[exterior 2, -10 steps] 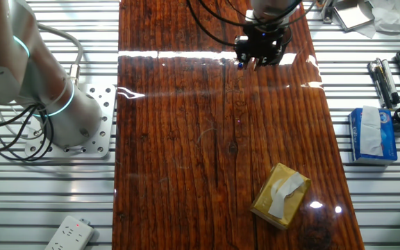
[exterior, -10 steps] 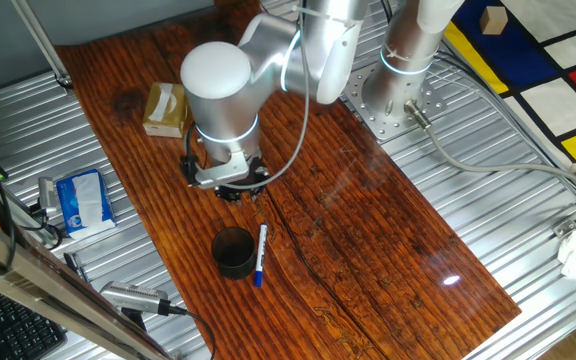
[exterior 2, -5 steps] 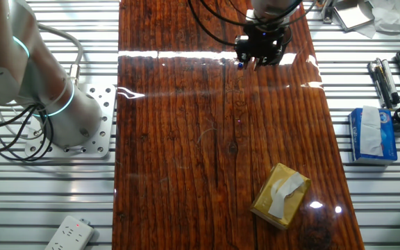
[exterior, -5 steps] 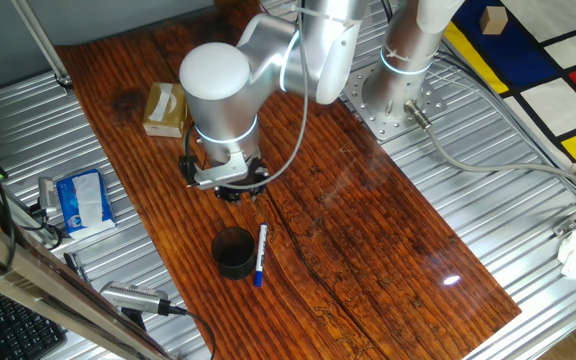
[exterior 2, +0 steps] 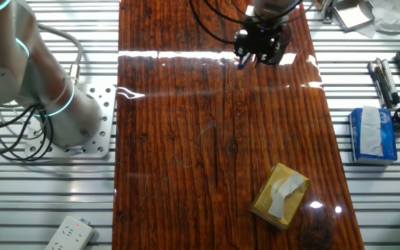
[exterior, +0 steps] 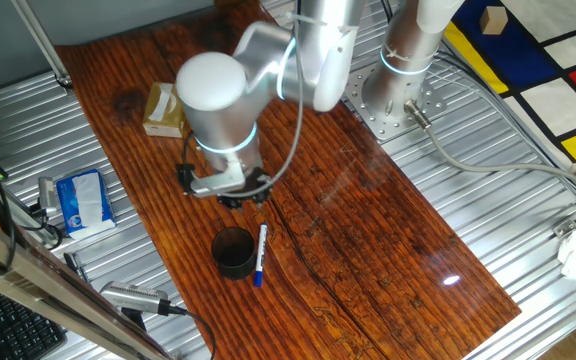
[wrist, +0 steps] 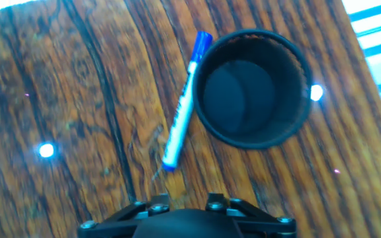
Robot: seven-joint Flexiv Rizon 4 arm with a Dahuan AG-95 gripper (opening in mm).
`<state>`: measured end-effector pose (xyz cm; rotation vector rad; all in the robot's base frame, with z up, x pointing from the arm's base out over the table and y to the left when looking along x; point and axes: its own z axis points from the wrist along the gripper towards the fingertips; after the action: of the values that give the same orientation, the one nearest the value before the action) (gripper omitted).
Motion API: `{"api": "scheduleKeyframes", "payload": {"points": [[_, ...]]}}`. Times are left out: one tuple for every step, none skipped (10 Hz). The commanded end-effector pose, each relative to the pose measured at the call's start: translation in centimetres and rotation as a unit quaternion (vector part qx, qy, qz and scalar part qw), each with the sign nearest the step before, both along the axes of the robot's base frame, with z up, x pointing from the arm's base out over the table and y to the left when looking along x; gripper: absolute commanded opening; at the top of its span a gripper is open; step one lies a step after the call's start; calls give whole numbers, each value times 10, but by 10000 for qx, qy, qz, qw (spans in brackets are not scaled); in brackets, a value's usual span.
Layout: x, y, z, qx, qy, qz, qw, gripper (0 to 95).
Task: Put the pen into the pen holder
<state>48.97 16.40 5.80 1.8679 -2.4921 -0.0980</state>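
The pen (exterior: 260,255), white with a blue cap and blue end, lies flat on the wooden table just right of the pen holder (exterior: 234,252), a short black cup that stands upright. In the hand view the pen (wrist: 185,102) lies slantwise against the left side of the pen holder (wrist: 253,86), whose inside looks empty. My gripper (exterior: 240,198) hovers above the table a little behind both, with its jaws apart and nothing between them (wrist: 188,198). In the other fixed view the gripper (exterior 2: 254,61) is at the far end of the table, and the pen and cup are mostly hidden there.
A gold tissue pack (exterior: 164,108) lies at the table's far left (exterior 2: 280,196). A blue tissue pack (exterior: 81,198) and a silver-grey tool (exterior: 133,297) lie on the metal surface off the table's edge. The arm's base plate (exterior: 393,100) stands at the right.
The arm has shifted slightly toward the pen and the cup and turned a little. The pen and the cup have not moved.
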Motion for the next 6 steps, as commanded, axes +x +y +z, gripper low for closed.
{"api": "scheduleKeyframes", "payload": {"points": [[-2, 10, -7, -20, -33, -110, 9999, 380], [-3, 14, -11, -31, -62, -146, 9999, 380], [-3, 17, -14, -36, -83, -174, 9998, 380], [-3, 20, -16, -38, -87, -216, 9997, 380], [-2, 24, -19, -46, -109, -270, 9996, 380], [-1, 26, -21, -60, -119, -306, 9994, 380]]}}
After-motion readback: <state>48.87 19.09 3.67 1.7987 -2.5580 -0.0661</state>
